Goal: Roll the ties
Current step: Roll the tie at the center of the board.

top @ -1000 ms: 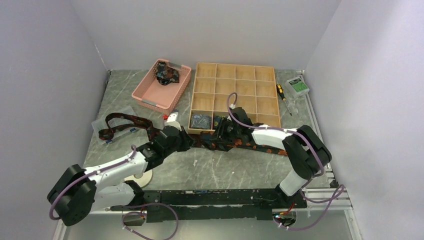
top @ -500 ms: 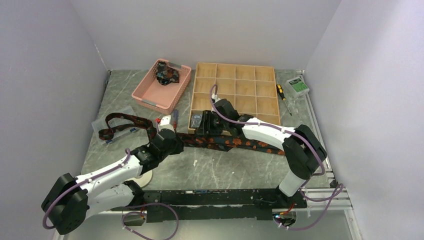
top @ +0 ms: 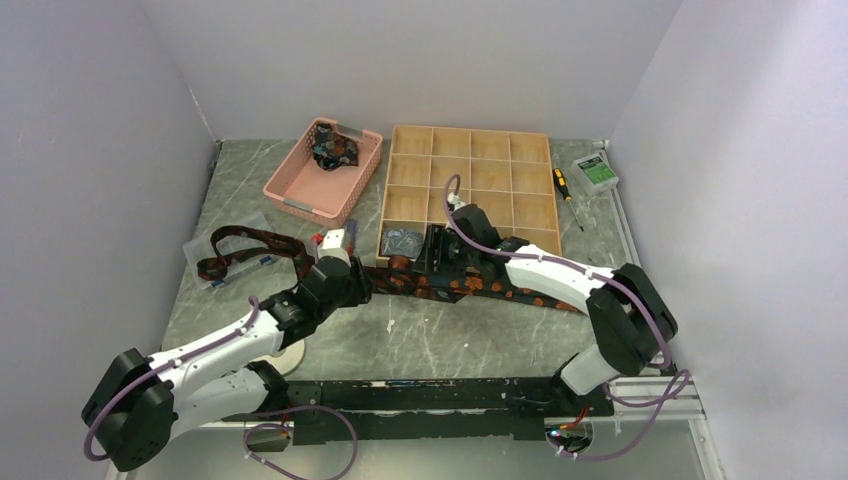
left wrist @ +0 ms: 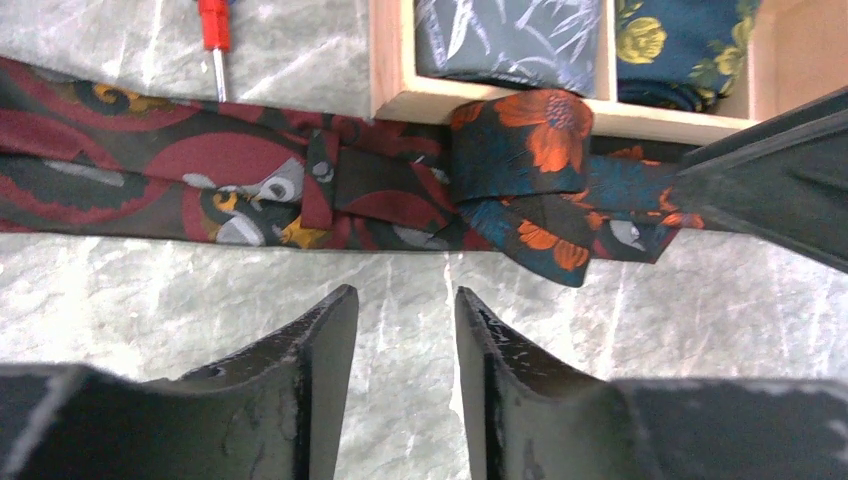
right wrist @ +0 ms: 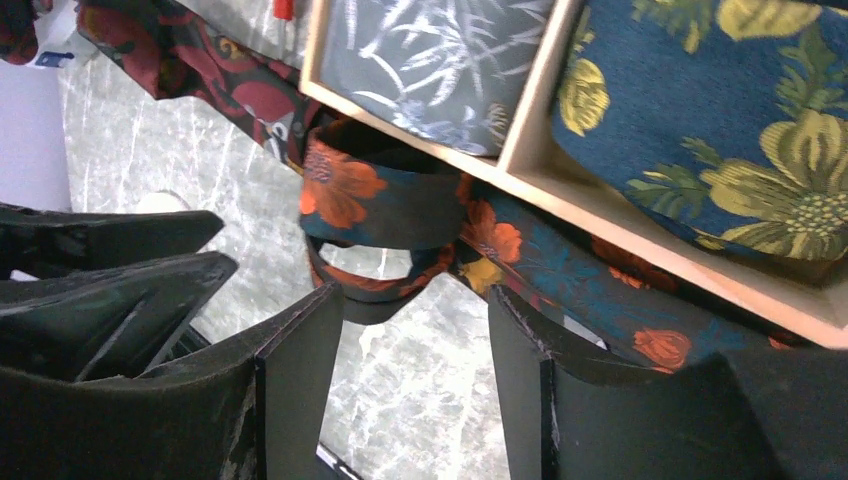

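Note:
A dark navy tie with orange flowers (top: 490,288) lies along the front wall of the wooden tray (top: 470,165). Its left end is curled into a loose roll (left wrist: 520,140) that leans against the tray wall and shows as an open loop (right wrist: 375,215) in the right wrist view. A maroon tie (top: 240,248) (left wrist: 150,180) stretches off to the left. My left gripper (top: 350,278) (left wrist: 405,300) is open over bare table just short of the ties. My right gripper (top: 432,255) (right wrist: 415,300) is open just to the right of the loop, holding nothing.
Rolled ties fill two tray compartments: a grey leafy one (left wrist: 510,40) and a blue one with yellow flowers (right wrist: 720,110). A pink basket (top: 300,185) holds another tie. A red-handled screwdriver (left wrist: 213,20), a yellow screwdriver (top: 563,185), a green box (top: 595,172) and a white tape ring (top: 285,352) lie around.
My left gripper has opened and pulled back slightly. My right gripper has opened wider and risen a little. The rolled end now rests free against the tray.

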### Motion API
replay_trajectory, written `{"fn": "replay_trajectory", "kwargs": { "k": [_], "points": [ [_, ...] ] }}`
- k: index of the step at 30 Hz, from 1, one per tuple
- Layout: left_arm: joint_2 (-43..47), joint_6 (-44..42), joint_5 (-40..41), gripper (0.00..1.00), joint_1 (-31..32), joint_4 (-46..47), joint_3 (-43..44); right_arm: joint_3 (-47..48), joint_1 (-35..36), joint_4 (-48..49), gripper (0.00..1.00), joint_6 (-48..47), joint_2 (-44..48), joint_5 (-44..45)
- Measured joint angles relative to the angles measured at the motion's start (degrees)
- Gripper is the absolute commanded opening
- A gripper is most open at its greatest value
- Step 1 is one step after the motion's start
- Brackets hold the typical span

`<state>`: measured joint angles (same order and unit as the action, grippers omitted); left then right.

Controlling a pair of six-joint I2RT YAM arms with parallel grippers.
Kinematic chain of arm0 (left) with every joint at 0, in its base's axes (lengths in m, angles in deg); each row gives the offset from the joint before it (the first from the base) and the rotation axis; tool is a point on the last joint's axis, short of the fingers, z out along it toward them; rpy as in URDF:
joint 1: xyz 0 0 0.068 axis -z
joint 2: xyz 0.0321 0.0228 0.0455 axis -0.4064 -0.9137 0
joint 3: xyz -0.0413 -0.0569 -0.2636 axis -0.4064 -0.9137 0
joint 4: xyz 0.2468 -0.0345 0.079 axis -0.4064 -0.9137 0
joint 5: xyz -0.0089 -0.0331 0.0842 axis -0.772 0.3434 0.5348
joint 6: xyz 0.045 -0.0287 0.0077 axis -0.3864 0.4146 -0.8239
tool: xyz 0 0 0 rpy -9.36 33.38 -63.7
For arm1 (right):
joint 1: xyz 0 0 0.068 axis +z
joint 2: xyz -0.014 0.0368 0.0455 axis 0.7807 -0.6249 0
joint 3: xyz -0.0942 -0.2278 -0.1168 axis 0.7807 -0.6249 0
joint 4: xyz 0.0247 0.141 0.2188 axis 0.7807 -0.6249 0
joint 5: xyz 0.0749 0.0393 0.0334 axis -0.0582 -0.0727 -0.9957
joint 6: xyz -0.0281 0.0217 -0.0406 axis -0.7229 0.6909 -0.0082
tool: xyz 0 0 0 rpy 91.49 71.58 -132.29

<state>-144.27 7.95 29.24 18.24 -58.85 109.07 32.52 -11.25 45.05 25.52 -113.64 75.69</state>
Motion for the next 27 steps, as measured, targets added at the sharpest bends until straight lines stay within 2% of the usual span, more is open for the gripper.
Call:
{"fn": "replay_trajectory", "kwargs": {
  "k": [3, 7, 12, 16, 19, 22, 27],
  "points": [
    [0.11, -1.42, -1.20, 0.50, -0.13, 1.97, 0.20, -2.38, -1.60, 2.78, 0.50, 1.81, -1.01, -3.76],
    [0.33, -1.86, -2.34, 0.50, -0.20, 2.19, 1.55, -0.61, 0.50, 5.35, 0.48, 3.34, -6.27, -7.74],
    [6.29, -1.27, 0.09, 0.50, -0.20, -2.54, 2.71, 9.73, 6.56, 5.16, 0.51, 1.49, -13.73, -11.10],
    [15.58, -0.81, 4.37, 0.57, -0.20, -8.35, 2.73, 10.47, 8.94, 7.08, 0.57, -0.61, -10.64, -12.02],
    [22.29, -0.50, 7.65, 0.60, -0.20, -11.43, 2.73, 6.14, 7.58, 8.28, 0.59, -1.53, -3.85, -9.60],
    [24.37, 0.07, 9.38, 0.60, -0.26, -12.66, 2.73, 1.05, 3.76, 9.51, 0.59, -0.96, 1.44, -7.28],
    [18.34, 0.55, 9.35, 0.59, -0.26, -15.67, 3.91, -0.26, -0.42, 11.23, 0.58, 1.77, -4.68, -7.67]
  ]
}}
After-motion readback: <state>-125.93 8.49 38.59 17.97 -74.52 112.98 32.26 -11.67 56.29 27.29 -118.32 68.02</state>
